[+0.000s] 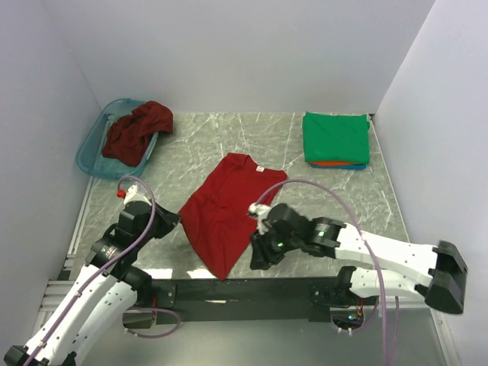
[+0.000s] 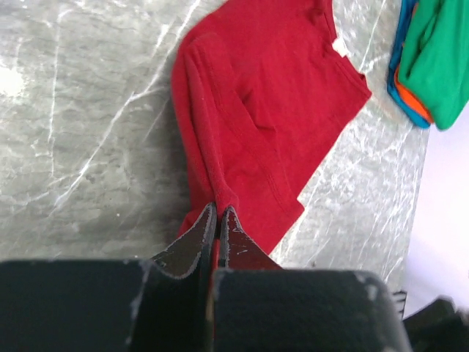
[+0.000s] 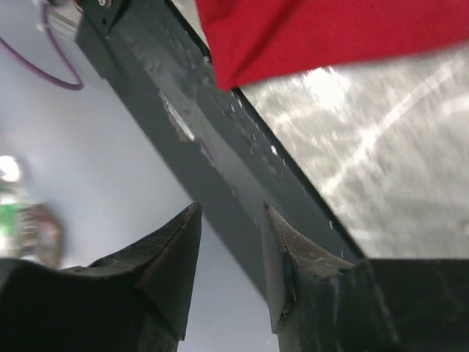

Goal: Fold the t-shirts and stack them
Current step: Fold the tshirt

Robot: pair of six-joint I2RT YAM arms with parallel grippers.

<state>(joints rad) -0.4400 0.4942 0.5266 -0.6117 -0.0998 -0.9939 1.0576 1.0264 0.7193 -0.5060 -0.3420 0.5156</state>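
Top external view shows the job partly done. A folded stack (image 1: 335, 139) sits at the far right of the desk (image 1: 229, 133), with a green t-shirt (image 1: 335, 133) on top and orange and blue edges under it. The red t-shirt (image 1: 229, 213) lies mid-desk, askew, collar to the far side and hem toward the near edge. A maroon t-shirt (image 1: 139, 130) is crumpled in the teal basket (image 1: 90, 156) at the far left. By this showing, the red one needs folding and stacking, then the maroon. The left gripper (image 1: 175, 220) is at the red shirt's left edge and the right gripper (image 1: 258, 259) is by its near right side. Neither grip can be read from here.

Left wrist view settles one of them. The left gripper (image 2: 218, 214) is clenched on the red t-shirt's edge, with cloth pinched between its jaws. This view also shows one side of the shirt turned in along a long crease.

Right wrist view settles the other. The right gripper (image 3: 231, 216) is released, its jaws apart with nothing between them. It hangs over the dark rail (image 3: 220, 147) at the desk's near edge, and a red corner lies just beyond, untouched.
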